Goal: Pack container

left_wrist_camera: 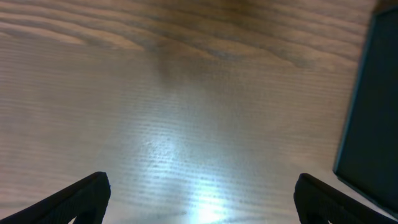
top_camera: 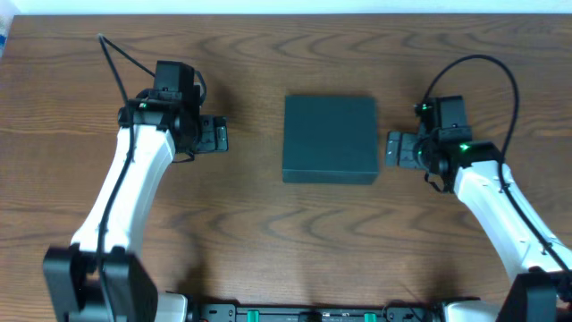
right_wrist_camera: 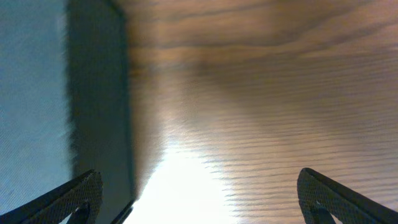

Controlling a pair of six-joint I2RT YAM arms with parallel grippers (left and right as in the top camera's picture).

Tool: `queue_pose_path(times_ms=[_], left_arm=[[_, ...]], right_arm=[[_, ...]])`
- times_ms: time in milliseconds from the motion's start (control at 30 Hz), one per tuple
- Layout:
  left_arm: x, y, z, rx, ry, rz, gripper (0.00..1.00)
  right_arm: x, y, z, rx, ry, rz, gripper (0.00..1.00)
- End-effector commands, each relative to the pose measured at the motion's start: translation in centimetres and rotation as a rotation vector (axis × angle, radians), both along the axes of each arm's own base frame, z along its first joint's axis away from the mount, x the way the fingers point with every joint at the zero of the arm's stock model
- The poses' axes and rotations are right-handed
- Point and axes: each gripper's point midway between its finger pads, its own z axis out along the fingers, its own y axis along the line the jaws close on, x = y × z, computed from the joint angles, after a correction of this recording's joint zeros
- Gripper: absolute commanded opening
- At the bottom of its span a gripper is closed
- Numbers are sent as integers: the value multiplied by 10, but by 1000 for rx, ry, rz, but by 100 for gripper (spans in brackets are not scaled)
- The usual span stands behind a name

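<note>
Dark teal-green cardboard: that is your box (top_camera: 329, 139). It sits flat in the middle of the brown wood-grain counter (top_camera: 268, 259), its lid down and level, between the two arms.

Your left arm (top_camera: 134, 179) reaches in from the left side. Its jaws point at the box's left side and stand spread wide with nothing between them. A strip of bare counter separates them from the box. In the left wrist view you see the two dark fingertips (left_wrist_camera: 87, 193) far apart at the bottom corners, pale glare on the wood between them, and the box (left_wrist_camera: 373, 106) only as a dark slab along the right edge.

Your right arm (top_camera: 500, 206) comes in from the other side. Its jaws are also spread wide and empty, and they sit just beside the box's right side. You cannot tell from above whether they touch it. In the right wrist view the fingertips (right_wrist_camera: 62, 199) sit at the bottom corners, the box (right_wrist_camera: 37, 93) fills the left part of the picture, and its dark side wall drops to the brightly lit wood.

A black cable (top_camera: 500, 76) loops above the right arm.
</note>
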Motion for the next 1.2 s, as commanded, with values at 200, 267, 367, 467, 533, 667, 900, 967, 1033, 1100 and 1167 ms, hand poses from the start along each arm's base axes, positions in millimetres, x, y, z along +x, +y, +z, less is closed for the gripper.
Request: queue_pose_path(times_ms=[200, 267, 367, 467, 533, 667, 900, 967, 1033, 1100, 1167], left_arm=[[15, -25, -47, -90, 80, -40, 95], [18, -28, -48, -97, 74, -46, 95], [21, -31, -48, -97, 60, -53, 95], [20, -32, -48, -97, 61, -56, 95], [20, -33, -48, -97, 61, -62, 95], [20, -36, -47, -97, 58, -71, 95], [18, -54, -47, -97, 55, -114, 95], [16, -61, -47, -97, 54, -133, 95], [16, -68, -47, -97, 50, -152, 95], [15, -76, -46, -99, 44, -169, 95], [15, -82, -46, -100, 38, -182, 95]], right_arm=[[23, -12, 12, -3, -81, -71, 99], [26, -12, 4, -4, -71, -71, 99], [30, -11, -10, -4, -50, -69, 99], [35, -9, -22, 1, -37, -66, 99], [38, -7, -27, 8, -35, -62, 99], [43, -5, -34, 14, -36, -58, 99], [53, 1, -35, 40, -67, -44, 99], [56, 3, -33, 52, -83, -37, 99], [58, 4, -31, 56, -94, -35, 99], [59, 5, -31, 62, -98, -32, 99], [59, 8, -30, 76, -97, -24, 99]])
